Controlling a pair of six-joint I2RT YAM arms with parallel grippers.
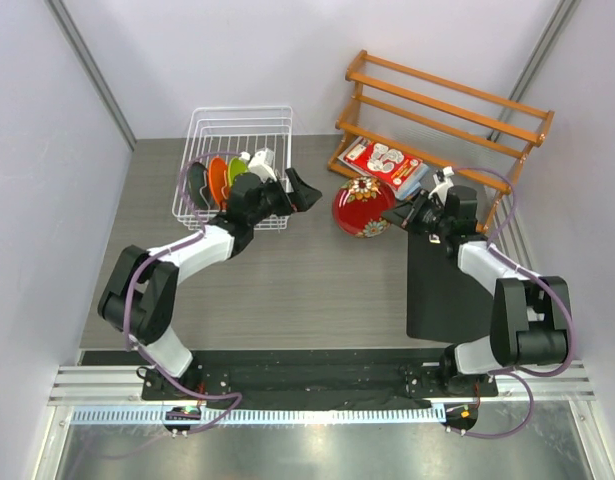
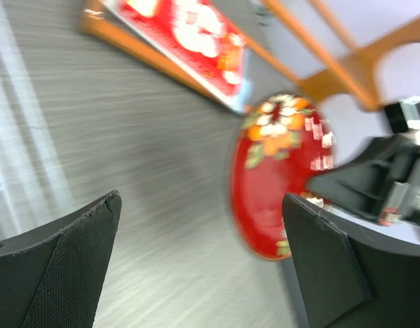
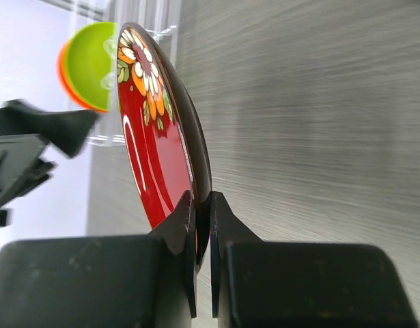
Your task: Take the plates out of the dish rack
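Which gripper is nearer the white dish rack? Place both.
Left. The left gripper hangs open beside the dish rack's right side; the right gripper is farther right, clamping the red floral plate.

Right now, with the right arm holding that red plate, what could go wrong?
The right gripper pinches the red plate only at its rim; being glossy, it might slip or swing. The left gripper, open and empty, sits close to it, so the arms could collide. The pack just behind the plate could get knocked.
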